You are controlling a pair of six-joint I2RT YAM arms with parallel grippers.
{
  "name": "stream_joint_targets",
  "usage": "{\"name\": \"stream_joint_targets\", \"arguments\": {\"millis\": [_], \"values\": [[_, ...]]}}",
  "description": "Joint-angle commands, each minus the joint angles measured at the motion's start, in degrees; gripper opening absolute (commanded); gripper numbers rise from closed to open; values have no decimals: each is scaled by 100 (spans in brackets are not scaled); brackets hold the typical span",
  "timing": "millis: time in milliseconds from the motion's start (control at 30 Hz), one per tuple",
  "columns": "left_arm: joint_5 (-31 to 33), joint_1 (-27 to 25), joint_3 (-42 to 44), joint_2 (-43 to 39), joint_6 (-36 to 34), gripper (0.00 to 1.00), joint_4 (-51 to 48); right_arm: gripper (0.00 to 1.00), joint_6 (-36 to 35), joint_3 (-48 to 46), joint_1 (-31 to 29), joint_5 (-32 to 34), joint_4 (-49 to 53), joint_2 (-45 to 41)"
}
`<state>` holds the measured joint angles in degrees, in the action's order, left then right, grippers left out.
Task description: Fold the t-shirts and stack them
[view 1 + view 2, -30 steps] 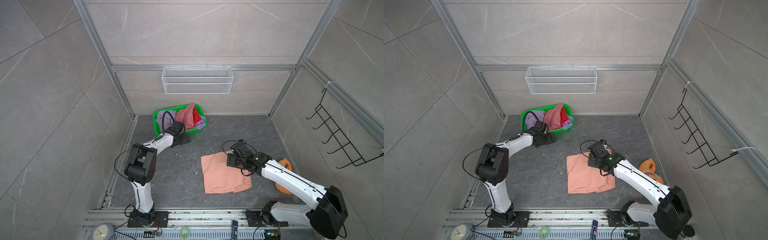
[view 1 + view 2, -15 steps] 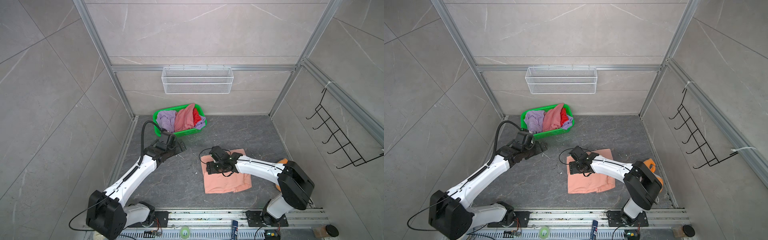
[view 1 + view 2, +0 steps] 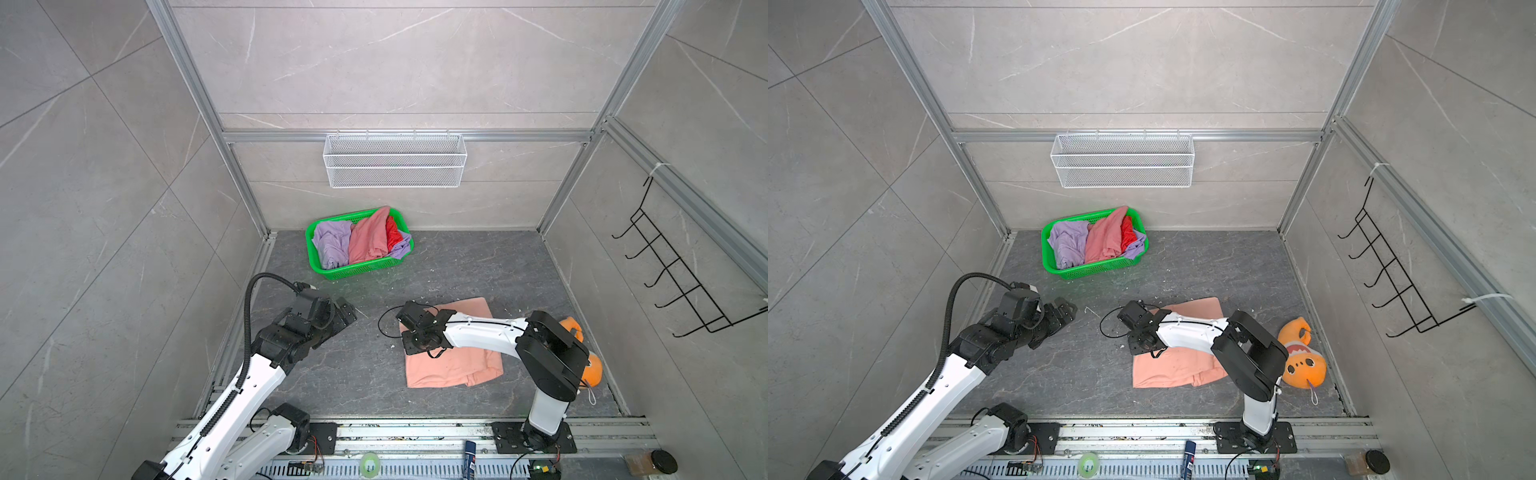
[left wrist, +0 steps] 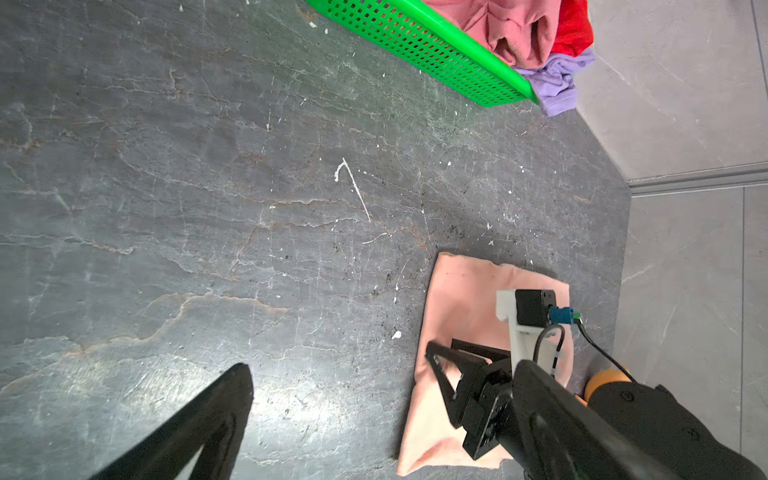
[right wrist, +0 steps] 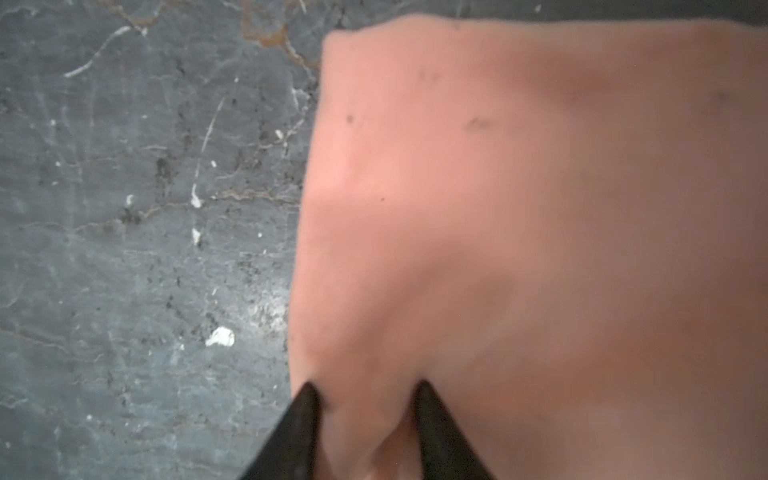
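A peach t-shirt (image 3: 453, 368) (image 3: 1177, 370) lies folded flat on the dark floor, right of centre. My right gripper (image 3: 411, 348) (image 3: 1136, 347) (image 5: 368, 399) is down on its left edge, with a ridge of peach cloth bunched between its narrowed fingertips (image 5: 309, 399). Lavender (image 3: 332, 245), dusty pink (image 3: 370, 241) and red (image 3: 392, 235) t-shirts are heaped in the green basket (image 3: 357, 270) (image 3: 1092, 272) at the back. My left gripper (image 3: 345, 316) (image 3: 1065, 311) (image 4: 382, 370) hovers open and empty over bare floor, left of the peach shirt and in front of the basket.
An orange plush toy (image 3: 1302, 365) lies by the right wall behind my right arm. A white wire shelf (image 3: 395, 162) hangs on the back wall and a black hook rack (image 3: 673, 282) on the right wall. A tape roll (image 3: 370, 463) sits on the front rail.
My left arm pulled back from the basket toward the front left, still open. My right gripper slid left across the peach shirt to its left edge and narrowed its jaws on the cloth.
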<state>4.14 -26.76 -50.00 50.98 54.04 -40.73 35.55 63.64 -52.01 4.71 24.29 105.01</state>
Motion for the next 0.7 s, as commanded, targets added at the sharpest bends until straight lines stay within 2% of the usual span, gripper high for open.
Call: {"name": "stream_joint_targets", "arguments": {"millis": [0,100,267,400,500,600,667], "values": [[-52,-4,-213,-130,-52,100,-610,11,343,300,-73,-9,459,211],[167,5,-471,-303,-484,100,-1095,1,484,948,-86,87,609,101],[746,64,-609,-558,-925,100,-1200,0,633,2648,-222,-101,623,106],[1484,140,-808,-589,-953,100,-1149,0,801,4097,-312,-434,411,108],[2138,193,-1102,-704,-1059,100,-1149,0,902,4214,-310,-605,-135,-373],[2816,198,-1611,-886,-1061,100,-1573,0,896,3521,-246,-149,-91,-1190],[2823,198,-1712,-1074,-1244,100,-1574,0,1014,2808,-148,288,204,-1707]]}}
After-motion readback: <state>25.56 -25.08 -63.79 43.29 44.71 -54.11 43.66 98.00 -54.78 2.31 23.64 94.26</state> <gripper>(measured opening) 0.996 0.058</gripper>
